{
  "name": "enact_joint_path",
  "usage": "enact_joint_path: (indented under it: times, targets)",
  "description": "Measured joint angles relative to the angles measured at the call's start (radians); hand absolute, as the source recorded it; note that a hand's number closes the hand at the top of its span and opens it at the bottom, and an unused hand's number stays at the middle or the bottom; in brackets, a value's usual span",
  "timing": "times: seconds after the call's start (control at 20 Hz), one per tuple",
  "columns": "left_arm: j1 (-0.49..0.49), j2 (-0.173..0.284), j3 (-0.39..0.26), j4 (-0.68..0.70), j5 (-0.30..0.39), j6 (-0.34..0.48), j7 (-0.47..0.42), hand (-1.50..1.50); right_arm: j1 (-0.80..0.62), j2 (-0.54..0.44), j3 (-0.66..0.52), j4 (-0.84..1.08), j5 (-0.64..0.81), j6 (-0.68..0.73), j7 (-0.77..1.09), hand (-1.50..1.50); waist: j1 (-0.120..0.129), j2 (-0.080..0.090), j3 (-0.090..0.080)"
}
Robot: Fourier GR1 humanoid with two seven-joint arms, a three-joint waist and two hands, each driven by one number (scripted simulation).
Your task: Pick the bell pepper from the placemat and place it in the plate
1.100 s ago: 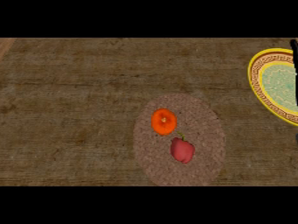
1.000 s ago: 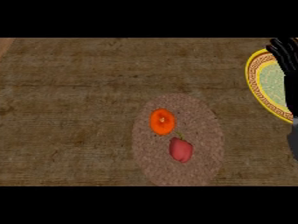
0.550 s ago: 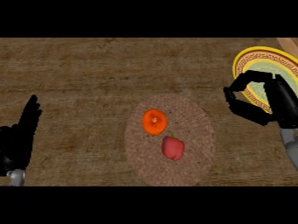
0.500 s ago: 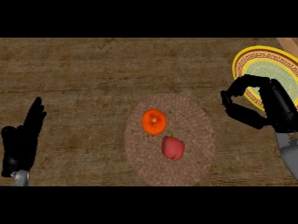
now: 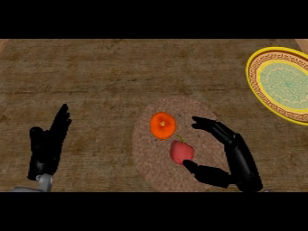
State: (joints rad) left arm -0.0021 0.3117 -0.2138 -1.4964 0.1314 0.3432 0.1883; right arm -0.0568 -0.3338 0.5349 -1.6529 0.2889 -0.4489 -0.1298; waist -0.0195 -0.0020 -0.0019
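Head view: right hand [image 5: 233,155] released, spread around red bell pepper [image 5: 181,151] on placemat [image 5: 157,173]. Left hand [image 5: 46,144] resting, fingers straight. Risk: closing fingers nudge orange fruit [image 5: 163,125].

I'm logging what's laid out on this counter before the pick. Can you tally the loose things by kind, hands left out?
Orange fruit: 1
Red bell pepper: 1
Round woven placemat: 1
Yellow-rimmed plate: 1
Total: 4

One head view looks steeply down on the counter [image 5: 103,72] from above.
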Motion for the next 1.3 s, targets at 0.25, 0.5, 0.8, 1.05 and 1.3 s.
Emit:
enact_joint_path:
  times: [0.25, 0.5, 0.8, 1.05, 1.3]
  targets:
    - [-0.022, -0.011, 0.003, 0.029, -0.002, -0.006, 0.003, 0.0, -0.009, -0.086, 0.081, -0.053, 0.234, 0.043, 0.21, -1.5, 0.003, -0.003, -0.002]
    - [-0.014, -0.015, 0.002, 0.018, -0.003, -0.013, 0.008, 0.0, -0.073, -0.149, 0.116, -0.157, 0.402, 0.215, 0.487, -1.5, 0.01, -0.005, -0.002]
    - [-0.03, -0.019, 0.008, 0.027, -0.002, -0.029, 0.01, 0.0, -0.192, -0.109, 0.159, -0.214, 0.412, 0.534, 0.792, -1.5, 0.023, -0.001, -0.002]
    - [-0.046, -0.027, 0.01, 0.023, -0.015, -0.032, 0.031, 0.0, -0.256, -0.015, 0.169, -0.193, 0.365, 0.732, 0.957, -1.5, 0.024, 0.001, 0.0]
    - [-0.037, -0.037, 0.031, 0.017, -0.034, -0.045, 0.036, 0.0, -0.278, 0.062, 0.132, -0.139, 0.365, 0.833, 1.004, -1.5, 0.023, 0.001, 0.001]
